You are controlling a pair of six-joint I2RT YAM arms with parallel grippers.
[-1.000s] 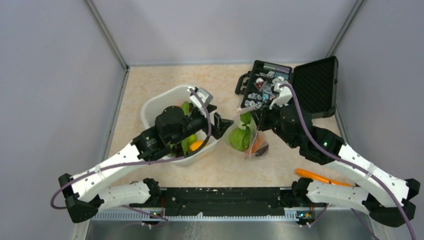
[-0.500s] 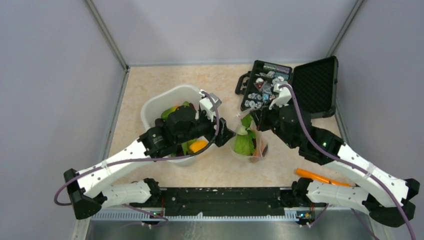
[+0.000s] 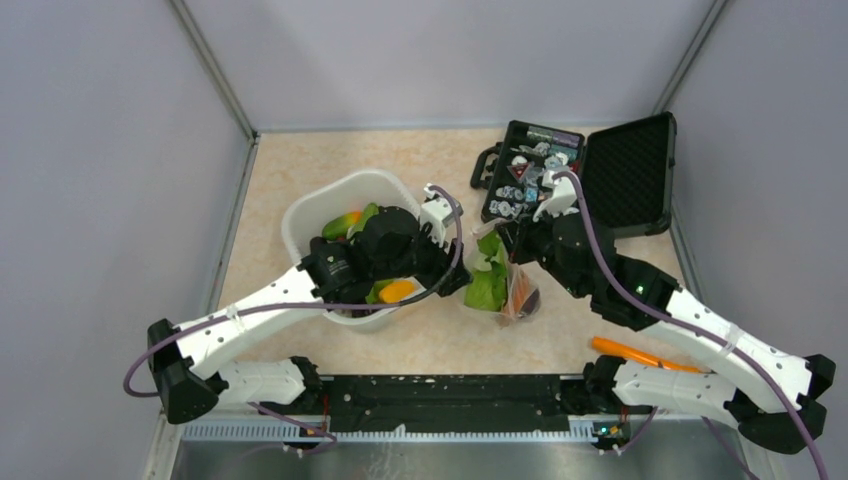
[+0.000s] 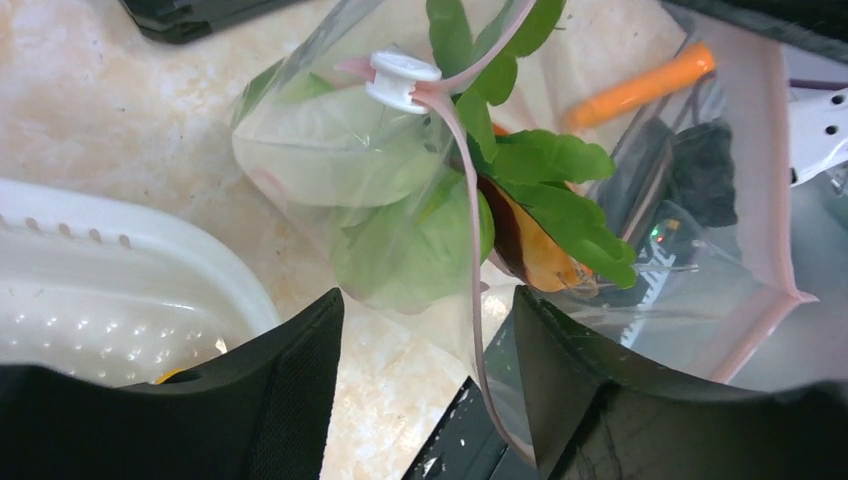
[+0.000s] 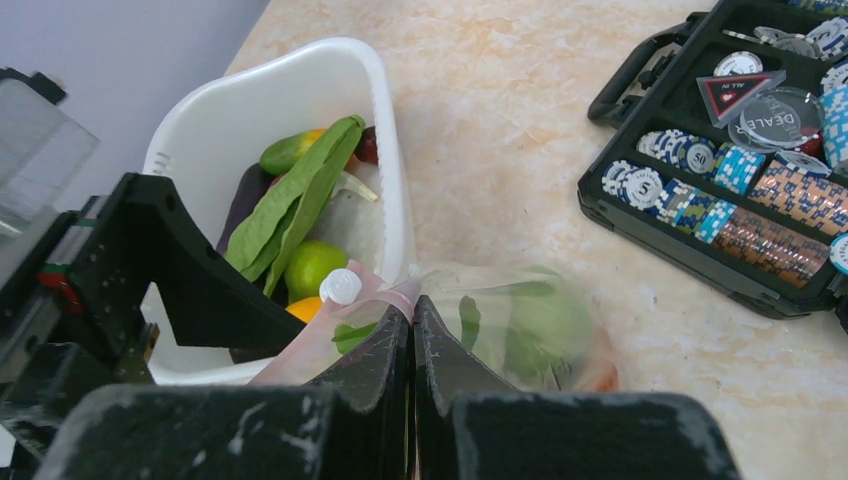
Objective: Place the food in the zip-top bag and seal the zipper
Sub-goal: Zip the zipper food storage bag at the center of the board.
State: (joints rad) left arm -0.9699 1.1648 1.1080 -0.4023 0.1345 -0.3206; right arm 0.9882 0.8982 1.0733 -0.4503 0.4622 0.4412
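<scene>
I'm pinching the zip-top bag (image 5: 520, 320) mouth shut-fingered w/ the right end effector (image 5: 412, 318), food (image 4: 410, 250) inside, beside the white tub (image 3: 300, 215), while the left end effector (image 4: 425, 300), spread, is straddling the zipper (image 4: 462, 200) below its slider (image 4: 402, 78); I'm centring the strip before squeezing.

The clear crinkly plastic bag (image 4: 300, 170) has a thin pink strip (image 4: 468, 230) (white slider (image 4: 402, 78)) and holds green leafy pieces (image 4: 555, 165). The marbled tabletop (image 5: 520, 90) is beige.

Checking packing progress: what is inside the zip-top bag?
Through the clear zip-top bag: green cabbage, green leafy pieces and an orange-brown piece. Whatever lies beneath them is covered.
</scene>
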